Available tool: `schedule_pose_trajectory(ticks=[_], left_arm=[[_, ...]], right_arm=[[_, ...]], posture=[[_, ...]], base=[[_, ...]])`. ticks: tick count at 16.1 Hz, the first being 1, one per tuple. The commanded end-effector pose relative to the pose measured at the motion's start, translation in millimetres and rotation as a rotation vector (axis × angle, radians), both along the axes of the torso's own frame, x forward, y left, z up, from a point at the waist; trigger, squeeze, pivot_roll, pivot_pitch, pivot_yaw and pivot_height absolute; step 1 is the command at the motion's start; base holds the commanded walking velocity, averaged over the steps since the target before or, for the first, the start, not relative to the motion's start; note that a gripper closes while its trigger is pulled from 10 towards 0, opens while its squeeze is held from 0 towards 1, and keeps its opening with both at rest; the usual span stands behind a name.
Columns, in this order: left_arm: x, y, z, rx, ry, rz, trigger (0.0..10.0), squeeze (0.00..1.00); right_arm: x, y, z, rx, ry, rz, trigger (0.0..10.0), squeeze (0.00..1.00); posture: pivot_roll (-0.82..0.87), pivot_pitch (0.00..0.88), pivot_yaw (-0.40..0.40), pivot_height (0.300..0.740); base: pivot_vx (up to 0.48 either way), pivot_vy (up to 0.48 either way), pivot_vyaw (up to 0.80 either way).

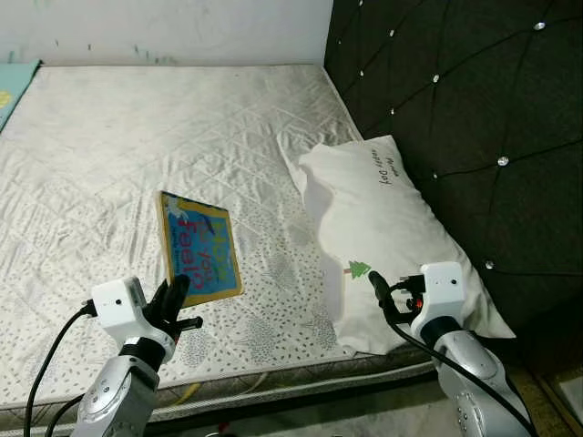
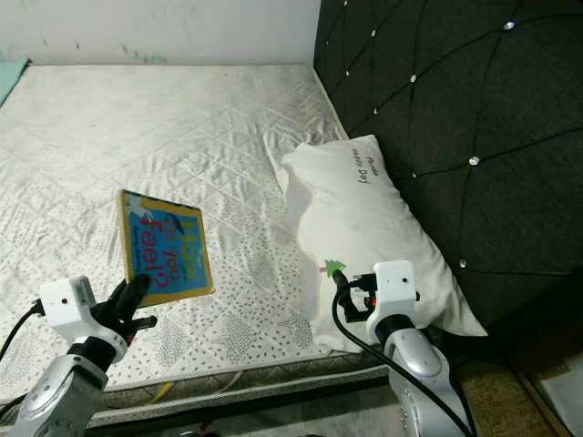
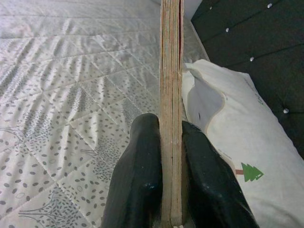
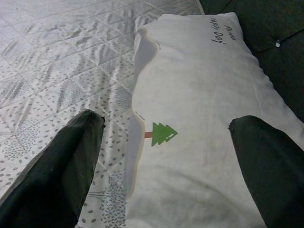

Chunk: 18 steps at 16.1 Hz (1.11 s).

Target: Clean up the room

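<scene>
Above the quilted mattress [image 1: 137,137] hangs a "feel" book [image 1: 199,244], its near edge clamped by the left gripper [image 1: 173,296]. Beside it, right gripper [image 4: 166,128] hovers spread over a "happy day" pillow [image 1: 383,228].

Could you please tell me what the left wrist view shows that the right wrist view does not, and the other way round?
Left wrist view: the left gripper shut on the book, seen edge-on, with a black finger pressed on either side.

Right wrist view: the right gripper open, its fingers spread wide above the pillow's near end, holding nothing.

Both: the white pillow with its green tree print, the patterned mattress, and the dark tufted headboard.
</scene>
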<state>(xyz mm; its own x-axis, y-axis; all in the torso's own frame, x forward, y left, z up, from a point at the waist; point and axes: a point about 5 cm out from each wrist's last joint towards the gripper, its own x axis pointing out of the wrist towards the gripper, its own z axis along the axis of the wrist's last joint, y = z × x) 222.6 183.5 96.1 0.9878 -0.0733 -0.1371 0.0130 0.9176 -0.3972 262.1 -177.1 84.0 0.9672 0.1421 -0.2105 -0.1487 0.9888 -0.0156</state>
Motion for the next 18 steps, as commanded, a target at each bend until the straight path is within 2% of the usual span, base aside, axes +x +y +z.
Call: schedule_pose_trajectory(ticks=[1,6,13,18], left_arm=[[0.3,0.2,7.3,0.014,-0.039,0.002,10.0,0.00],[-0.3,1.8,4.8,0.005,-0.023,0.018,10.0,0.00],[2.8,4.8,2.5,0.019,-0.012,0.044,10.0,0.00],[5.0,9.0,1.6,0.033,-0.002,0.087,10.0,0.00]], right_arm=[[-2.6,-4.2,2.4,0.006,-0.003,-0.014,10.0,0.00],[-2.7,-3.1,3.1,0.011,-0.005,-0.007,10.0,0.00],[0.2,-0.8,4.9,0.016,-0.017,0.005,10.0,0.00],[2.3,-0.1,5.6,0.013,-0.020,0.010,10.0,0.00]], posture=[[-0.09,0.133,-0.065,0.740],[-0.09,0.132,-0.063,0.735],[-0.09,0.135,-0.060,0.671],[-0.09,0.134,-0.060,0.671]], base=[[0.000,0.000,0.00],[0.000,0.000,0.00],[0.000,0.000,0.00],[0.000,0.000,0.00]])
